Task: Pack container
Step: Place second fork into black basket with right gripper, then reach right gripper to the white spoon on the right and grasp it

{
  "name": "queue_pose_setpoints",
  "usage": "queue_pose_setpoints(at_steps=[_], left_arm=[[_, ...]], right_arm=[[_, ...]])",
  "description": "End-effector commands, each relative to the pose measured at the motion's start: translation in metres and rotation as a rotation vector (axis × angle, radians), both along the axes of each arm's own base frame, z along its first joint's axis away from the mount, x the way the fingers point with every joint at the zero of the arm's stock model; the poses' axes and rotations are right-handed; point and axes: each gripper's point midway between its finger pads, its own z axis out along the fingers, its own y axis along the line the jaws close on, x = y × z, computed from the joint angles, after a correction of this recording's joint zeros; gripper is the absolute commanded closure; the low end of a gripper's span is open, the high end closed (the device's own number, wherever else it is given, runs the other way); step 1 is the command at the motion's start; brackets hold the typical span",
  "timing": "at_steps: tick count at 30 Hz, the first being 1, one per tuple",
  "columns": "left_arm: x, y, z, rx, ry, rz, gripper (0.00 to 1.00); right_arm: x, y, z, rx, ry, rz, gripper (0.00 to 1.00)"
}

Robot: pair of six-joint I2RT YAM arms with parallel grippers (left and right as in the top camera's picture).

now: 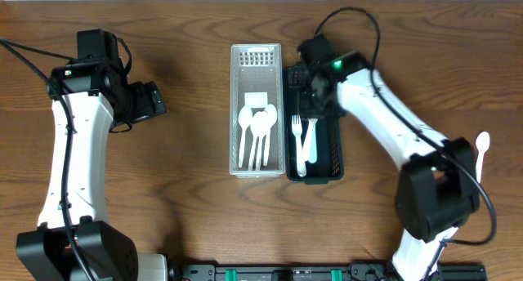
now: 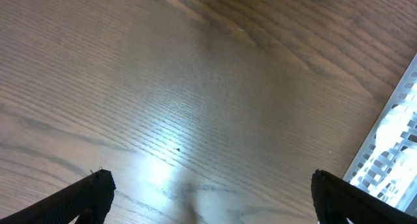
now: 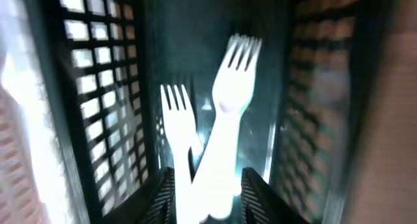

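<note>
Right gripper (image 3: 208,188) opening above white fork (image 3: 225,113) in black basket (image 3: 98,120); judged risk: tilted release, tines snagging lattice, fork spilling onto desk (image 1: 188,232)

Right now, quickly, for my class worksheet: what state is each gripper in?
Left gripper: open, holding nothing.
Right gripper: fingers flank a white fork inside the black basket; it is opening, not gripping.
</note>
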Motion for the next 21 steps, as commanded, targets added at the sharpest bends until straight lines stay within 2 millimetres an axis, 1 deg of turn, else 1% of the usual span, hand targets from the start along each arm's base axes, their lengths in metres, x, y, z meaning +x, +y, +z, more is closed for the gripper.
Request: queue_pose_setpoints(at_steps=[1, 2, 3, 4, 5, 6, 7, 8, 10, 11, 12, 14, 16, 18, 21], left_arm=[[0.001, 0.002, 0.006, 0.011, -0.015, -0.008, 0.02], [0.001, 0.002, 0.006, 0.011, -0.015, -0.008, 0.02], [0.001, 0.002, 0.006, 0.011, -0.015, -0.008, 0.02], [0.001, 0.002, 0.006, 0.011, -0.015, -0.008, 0.02], [0.001, 0.002, 0.006, 0.011, -0.014, -0.008, 0.02], [0.001, 0.002, 0.006, 0.011, -0.015, -0.008, 0.02], [0.001, 0.002, 0.006, 0.011, -0.015, -0.008, 0.02], [0.001, 0.002, 0.006, 0.011, -0.015, -0.008, 0.02], [0.001, 0.002, 0.006, 0.011, -0.015, -0.008, 0.02], [0.001, 0.002, 0.006, 0.011, -0.015, -0.008, 0.02], [0.001, 0.002, 0.006, 0.011, -0.015, -0.008, 0.02], [0.001, 0.002, 0.006, 0.011, -0.015, -0.009, 0.02], [0.001, 0.003, 0.006, 0.013, -0.014, -0.016, 0.02], [0.001, 0.003, 0.006, 0.014, -0.014, -0.016, 0.02], [0.001, 0.002, 0.006, 0.013, -0.014, -0.016, 0.02]], right_arm=[[0.027, -0.036, 0.09, 0.003, -0.215, -0.059, 0.64], [0.029, -0.054, 0.109, -0.014, -0.254, -0.1, 0.64], [0.03, -0.074, 0.128, -0.031, -0.292, -0.145, 0.58], [0.029, -0.093, 0.143, -0.049, -0.32, -0.188, 0.51], [0.027, -0.117, 0.157, -0.071, -0.348, -0.244, 0.45], [0.023, -0.139, 0.168, -0.089, -0.367, -0.296, 0.36], [0.016, -0.165, 0.177, -0.106, -0.378, -0.357, 0.28], [0.008, -0.19, 0.183, -0.12, -0.378, -0.42, 0.23], [-0.009, -0.236, 0.186, -0.146, -0.356, -0.541, 0.16], [-0.019, -0.26, 0.185, -0.166, -0.332, -0.593, 0.14], [-0.027, -0.279, 0.182, -0.184, -0.31, -0.628, 0.12], [-0.043, -0.317, 0.169, -0.218, -0.248, -0.677, 0.08], [-0.059, -0.347, 0.152, -0.243, -0.182, -0.714, 0.04], [-0.071, -0.368, 0.13, -0.252, -0.114, -0.711, 0.03], [-0.08, -0.387, 0.093, -0.234, -0.033, -0.623, 0.01]])
